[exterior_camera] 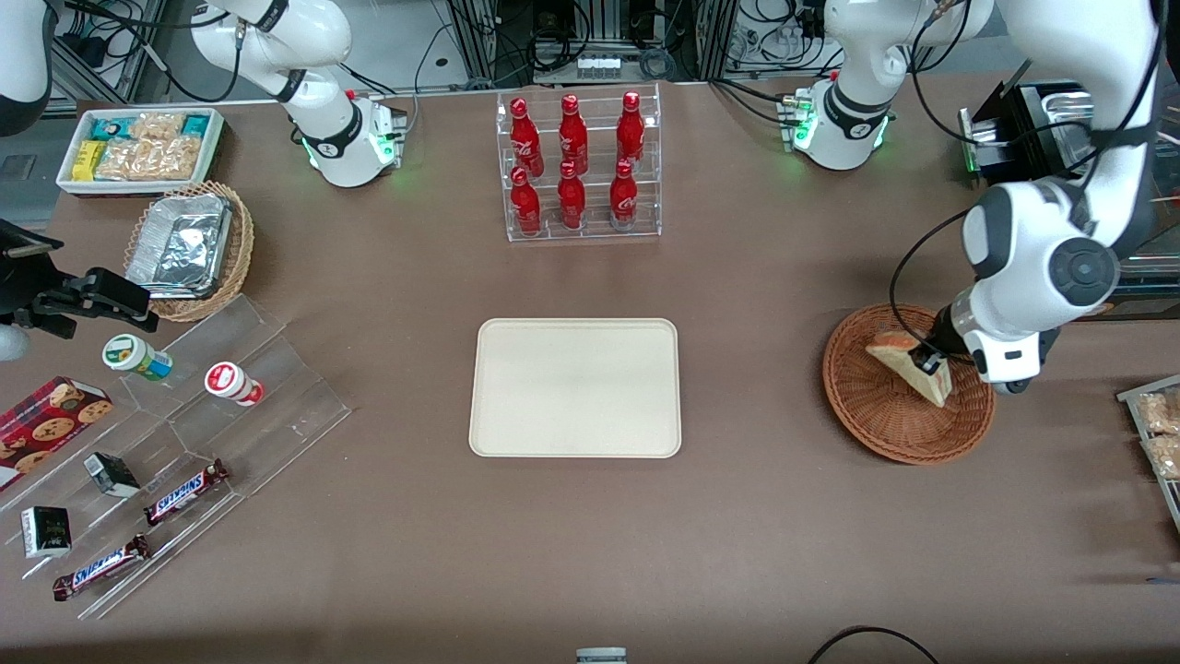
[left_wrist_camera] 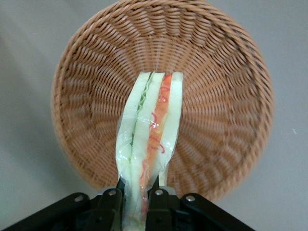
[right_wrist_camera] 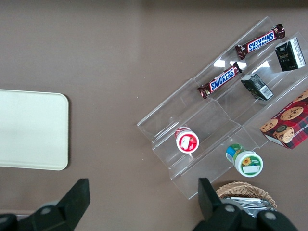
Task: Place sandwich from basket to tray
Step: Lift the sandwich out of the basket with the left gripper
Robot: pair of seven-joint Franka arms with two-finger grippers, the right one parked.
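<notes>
The sandwich [exterior_camera: 908, 360] is a pale bread wedge wrapped in clear film, with red and green filling along its cut edge [left_wrist_camera: 151, 130]. My left gripper [exterior_camera: 933, 360] is shut on one end of it and holds it over the round reddish-brown wicker basket [exterior_camera: 885, 424]. In the left wrist view the basket [left_wrist_camera: 221, 96] lies below the sandwich, and my gripper [left_wrist_camera: 137, 202] pinches the wedge between both fingers. The cream-beige tray [exterior_camera: 576, 387] lies flat at the table's middle, toward the parked arm from the basket, with nothing on it. Its corner shows in the right wrist view [right_wrist_camera: 29, 130].
A clear rack of red bottles [exterior_camera: 579, 166] stands farther from the front camera than the tray. Toward the parked arm's end are a clear stepped stand with snacks [exterior_camera: 175, 443], a tan wicker basket with foil containers [exterior_camera: 189, 249] and a white bin of packets [exterior_camera: 138, 148].
</notes>
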